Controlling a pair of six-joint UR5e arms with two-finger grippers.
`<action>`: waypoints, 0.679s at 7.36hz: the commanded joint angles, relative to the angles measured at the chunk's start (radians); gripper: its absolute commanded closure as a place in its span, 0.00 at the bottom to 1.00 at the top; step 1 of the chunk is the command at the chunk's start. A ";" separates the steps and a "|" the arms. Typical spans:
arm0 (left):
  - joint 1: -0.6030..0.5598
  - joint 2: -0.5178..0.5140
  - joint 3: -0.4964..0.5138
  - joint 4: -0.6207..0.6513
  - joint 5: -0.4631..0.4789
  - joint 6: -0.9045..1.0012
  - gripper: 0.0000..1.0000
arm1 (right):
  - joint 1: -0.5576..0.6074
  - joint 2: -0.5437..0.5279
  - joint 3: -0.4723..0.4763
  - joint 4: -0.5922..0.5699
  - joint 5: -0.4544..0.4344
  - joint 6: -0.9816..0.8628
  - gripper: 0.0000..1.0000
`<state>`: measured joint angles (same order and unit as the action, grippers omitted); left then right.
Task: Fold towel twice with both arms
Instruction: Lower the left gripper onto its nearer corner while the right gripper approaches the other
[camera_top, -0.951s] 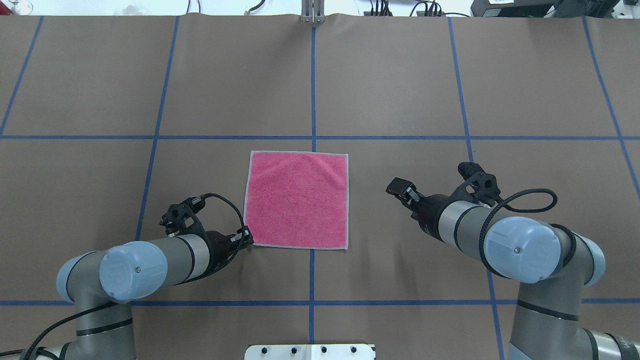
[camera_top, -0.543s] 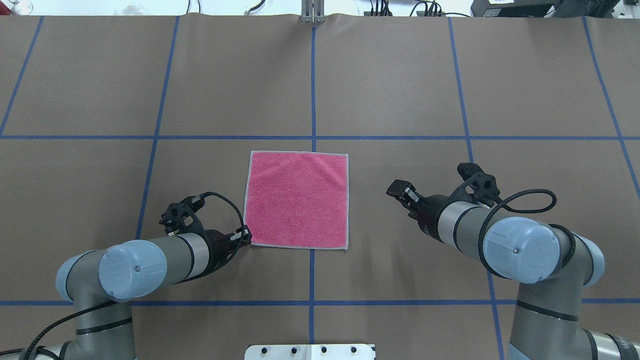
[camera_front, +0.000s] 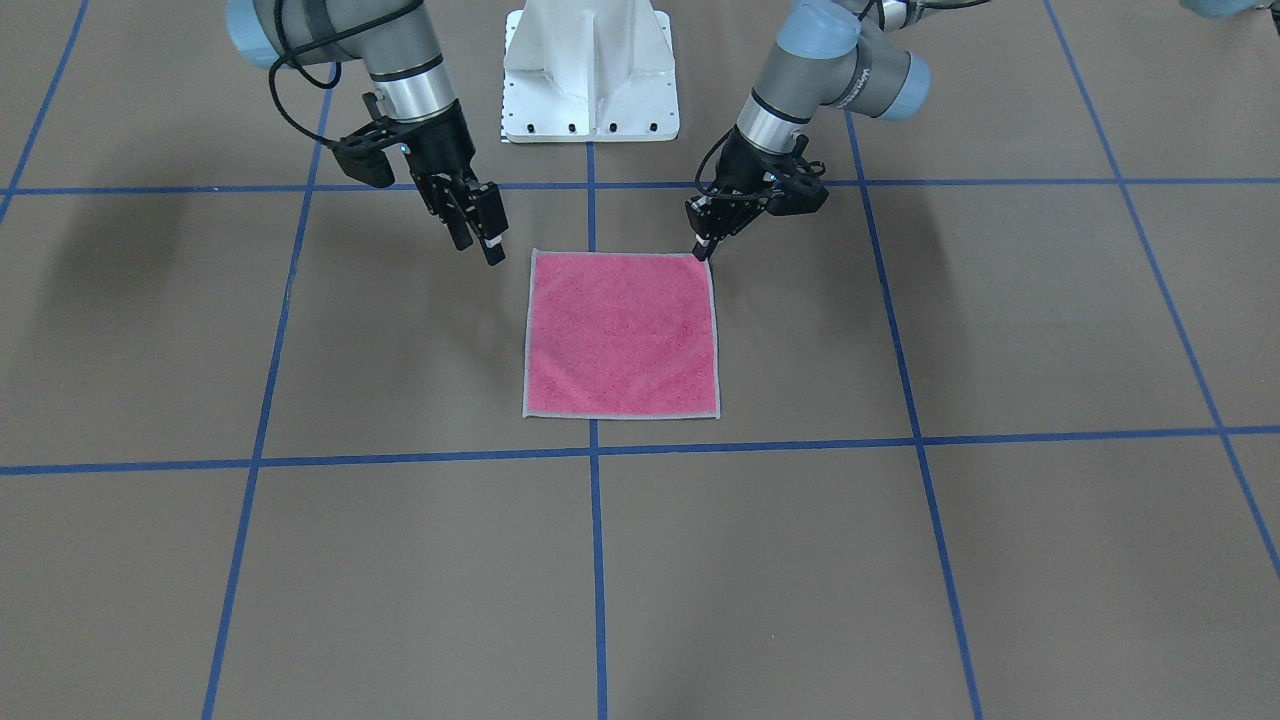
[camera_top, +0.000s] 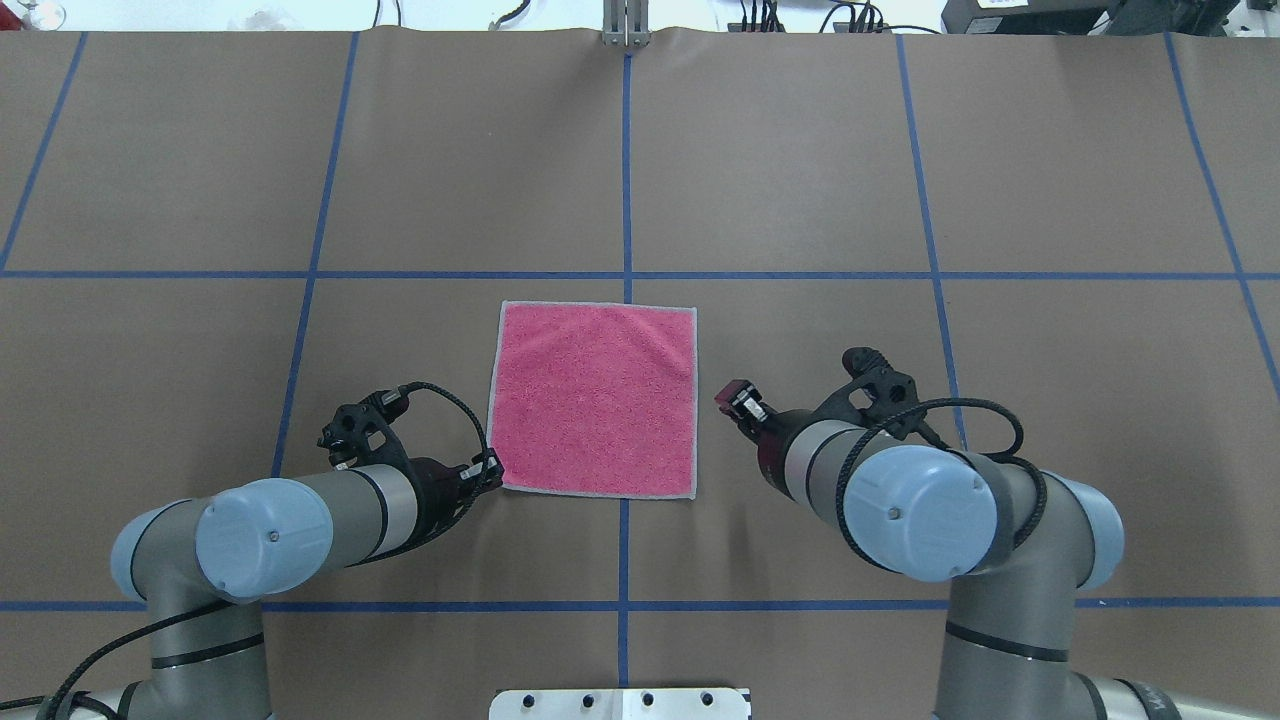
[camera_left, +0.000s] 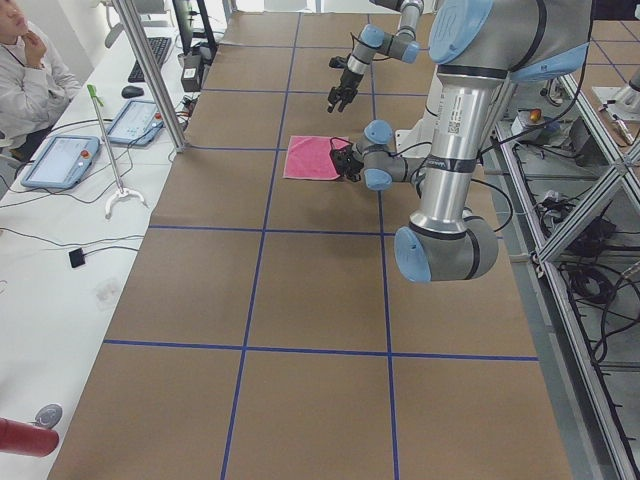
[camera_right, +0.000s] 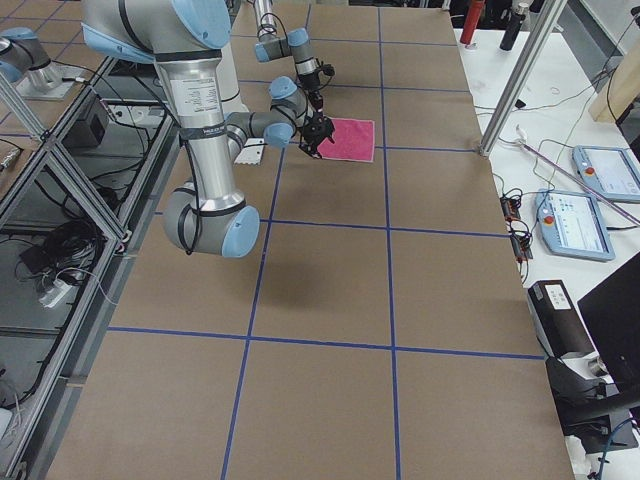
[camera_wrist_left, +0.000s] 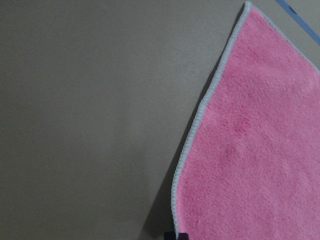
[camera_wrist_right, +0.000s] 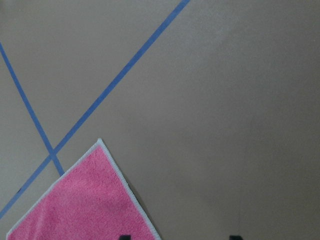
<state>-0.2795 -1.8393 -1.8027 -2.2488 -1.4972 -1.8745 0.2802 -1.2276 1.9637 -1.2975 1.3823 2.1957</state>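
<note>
Right gripper (camera_top: 735, 398), open and empty, has neared the towel (camera_top: 595, 400); left gripper (camera_top: 490, 470) seems clamped on its near-left corner, so lifting early could skew it.

The towel (camera_top: 595, 398) is fuzzy pink terry cloth with a pale stitched edging, totally matt. Under it, the table (camera_top: 800, 150) has a smooth matt brown paper-looking cover with blue tape lines (camera_top: 627, 180). Either side of the towel, the left arm (camera_top: 375, 505) and right arm (camera_top: 812, 462) are satin grey metal with smooth light-blue caps.
</note>
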 joint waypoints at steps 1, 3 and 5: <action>-0.001 0.000 -0.003 0.000 0.000 0.000 1.00 | -0.041 0.080 -0.055 -0.042 -0.009 0.122 0.28; -0.004 0.000 -0.004 0.000 0.000 0.000 1.00 | -0.071 0.114 -0.092 -0.042 -0.040 0.216 0.28; -0.003 0.000 -0.004 0.000 0.000 0.000 1.00 | -0.085 0.114 -0.123 -0.040 -0.052 0.240 0.34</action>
<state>-0.2825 -1.8392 -1.8069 -2.2488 -1.4972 -1.8745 0.2031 -1.1167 1.8558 -1.3366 1.3387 2.4216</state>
